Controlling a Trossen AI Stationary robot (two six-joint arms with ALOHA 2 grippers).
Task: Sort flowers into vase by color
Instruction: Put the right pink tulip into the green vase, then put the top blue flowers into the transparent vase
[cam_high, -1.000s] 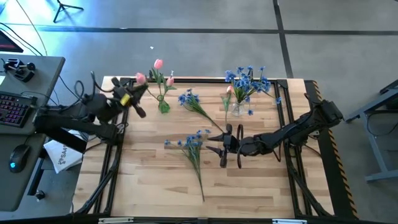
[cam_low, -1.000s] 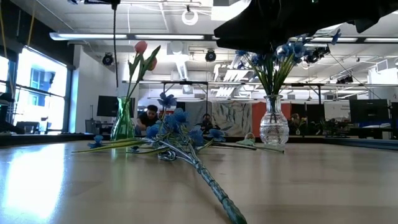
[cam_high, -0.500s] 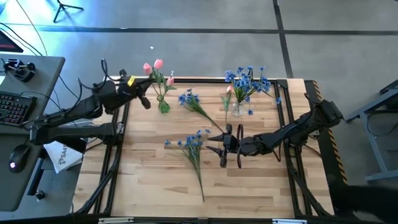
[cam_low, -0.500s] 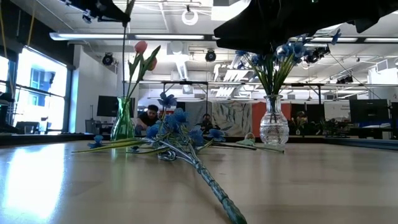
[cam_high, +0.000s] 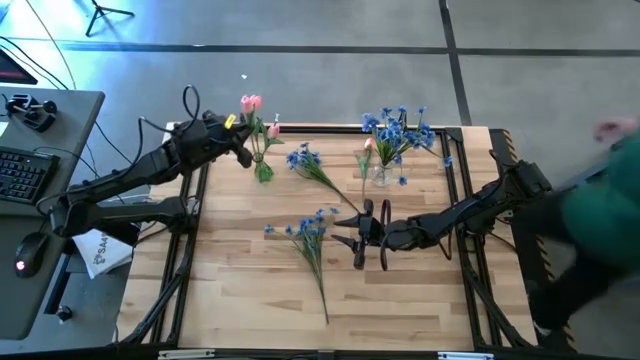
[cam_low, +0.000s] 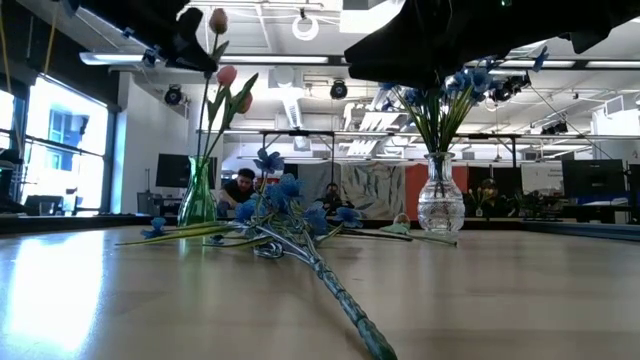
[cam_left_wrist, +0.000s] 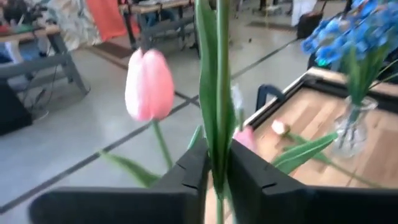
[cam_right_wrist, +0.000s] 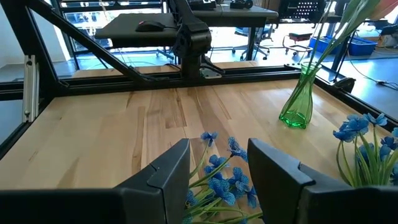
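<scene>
My left gripper (cam_high: 243, 152) hangs over the far left of the table, beside the green vase (cam_high: 263, 170), shut on a pink flower (cam_low: 217, 20) whose bud stands above the fingers. Other pink buds (cam_left_wrist: 148, 84) rise from that vase. A clear vase (cam_high: 381, 175) holds blue flowers (cam_high: 398, 128). Two blue flowers (cam_high: 308, 232) lie flat on the table, and a pink one (cam_high: 367, 150) lies by the clear vase. My right gripper (cam_high: 360, 235) hovers open at mid-table, with blue blossoms (cam_right_wrist: 221, 180) just ahead of its fingers. My left gripper pinches the pink flower's green stem and leaf (cam_left_wrist: 219, 146) between its two fingers, which lie across the upright stem and come nearly level from the table's left. The flower is lifted clear of the table. Its stem (cam_low: 205, 110) runs down toward the green vase's mouth.
A person in green (cam_high: 600, 220) stands at the table's right edge. Black frame rails (cam_high: 190, 250) run along both sides of the wooden top. A desk with a keyboard and mouse (cam_high: 30, 250) is off to the left. People sit in the room beyond.
My left gripper has swung toward the table's right and far edge with the pink flower, rolling a little and sinking slightly. The flower's bud now stands over the green vase. A person in green has come into view at the right.
</scene>
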